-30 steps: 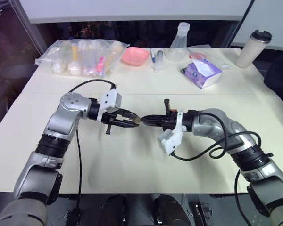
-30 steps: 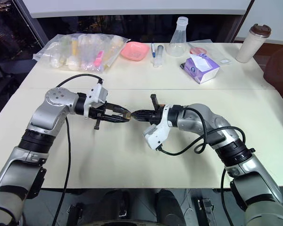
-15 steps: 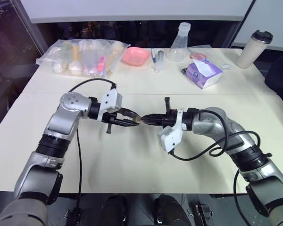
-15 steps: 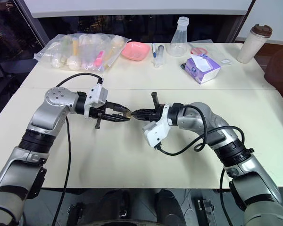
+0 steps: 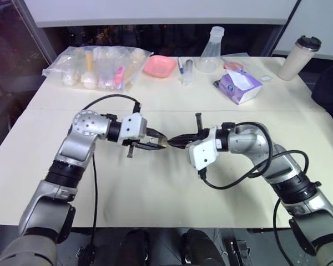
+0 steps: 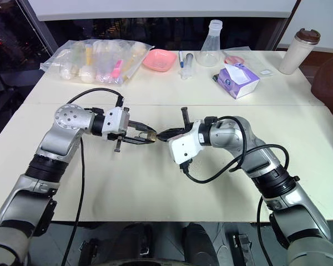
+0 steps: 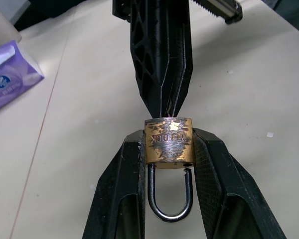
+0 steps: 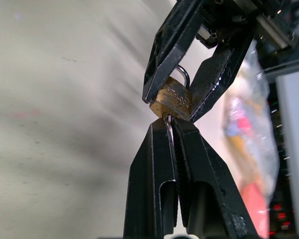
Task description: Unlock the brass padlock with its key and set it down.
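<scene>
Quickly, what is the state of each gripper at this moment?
Left gripper: closed on the brass padlock, shackle toward the wrist.
Right gripper: shut, pinching a thin silvery piece, probably the key, at the padlock's underside.

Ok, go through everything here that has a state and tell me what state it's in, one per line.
brass padlock: clamped in left tool, one shackle leg out of the body.
left tool: shut on the padlock.
right tool: shut, tips at the padlock's bottom.
tumbler: upright, lid on.
flask: upright.

Scuffed brass padlock [image 7: 168,142], shiny steel shackle [image 7: 169,196], matt cream table [image 5: 155,188].
</scene>
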